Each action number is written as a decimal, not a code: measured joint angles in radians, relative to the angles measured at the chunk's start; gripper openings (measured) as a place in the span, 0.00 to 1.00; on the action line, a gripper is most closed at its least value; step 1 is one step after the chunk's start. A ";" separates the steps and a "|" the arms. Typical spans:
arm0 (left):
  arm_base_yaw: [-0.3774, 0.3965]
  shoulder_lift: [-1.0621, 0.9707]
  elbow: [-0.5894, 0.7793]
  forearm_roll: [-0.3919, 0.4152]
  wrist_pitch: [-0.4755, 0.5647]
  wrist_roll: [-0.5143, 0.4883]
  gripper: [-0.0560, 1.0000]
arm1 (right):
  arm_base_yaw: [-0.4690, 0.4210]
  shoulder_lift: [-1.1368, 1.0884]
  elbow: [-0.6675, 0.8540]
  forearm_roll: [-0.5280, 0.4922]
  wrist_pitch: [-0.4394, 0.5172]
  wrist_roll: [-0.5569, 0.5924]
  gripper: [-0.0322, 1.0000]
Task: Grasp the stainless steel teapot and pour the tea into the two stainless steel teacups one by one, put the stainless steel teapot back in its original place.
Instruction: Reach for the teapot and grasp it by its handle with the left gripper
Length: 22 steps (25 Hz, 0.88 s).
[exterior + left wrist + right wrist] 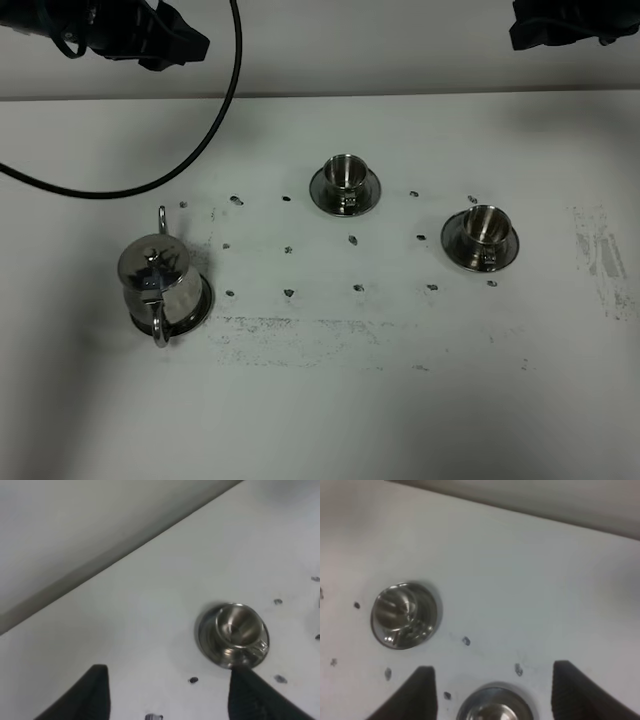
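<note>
**White table point(330, 420), stainless steel teapot point(153, 272) unheld at the near left**

On the pale, speckled tabletop the teapot sits on its steel disc point(207, 298), left and near. It is well apart from the centre teacup point(345, 183), farther back, and from the right teacup point(481, 233), each on its saucer. The pot's long axis runs far to near: the gooseneck spout point(162, 215) points far and the loop handle point(160, 335) faces the near edge. The left gripper point(167, 680) hangs with jaws spread wide and nothing between them, looking down on a cup, with the teapot outside its view. The right gripper point(492, 672) is likewise wide and empty, above the cups. Both arms sit at the far edge. The pot lies toward the near side from the left arm, which is clearly the closer one. Its reach probably has to pass over the lid to get to the handle.
</note>
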State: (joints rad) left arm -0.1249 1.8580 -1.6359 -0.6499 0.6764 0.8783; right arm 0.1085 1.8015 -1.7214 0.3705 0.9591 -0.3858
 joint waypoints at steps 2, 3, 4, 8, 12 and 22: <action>0.000 -0.050 0.094 -0.031 -0.062 0.040 0.53 | 0.000 -0.084 0.123 0.000 -0.067 -0.008 0.50; 0.000 -0.070 0.134 -0.047 -0.100 0.065 0.53 | 0.000 -0.130 0.182 0.000 -0.091 -0.009 0.50; 0.000 -0.092 0.180 -0.065 -0.141 0.085 0.53 | 0.000 -0.177 0.228 0.000 -0.114 -0.009 0.50; -0.001 -0.167 0.312 -0.139 -0.280 0.158 0.53 | 0.000 -0.367 0.416 0.000 -0.164 0.016 0.50; -0.002 -0.223 0.377 -0.153 -0.349 0.175 0.53 | 0.000 -0.560 0.570 0.000 -0.178 0.025 0.50; -0.008 -0.274 0.422 -0.155 -0.407 0.180 0.53 | 0.000 -1.037 0.852 0.048 -0.067 0.036 0.50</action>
State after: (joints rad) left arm -0.1328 1.5837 -1.2140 -0.8053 0.2695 1.0584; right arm 0.1085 0.7644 -0.8697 0.4187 0.8925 -0.3502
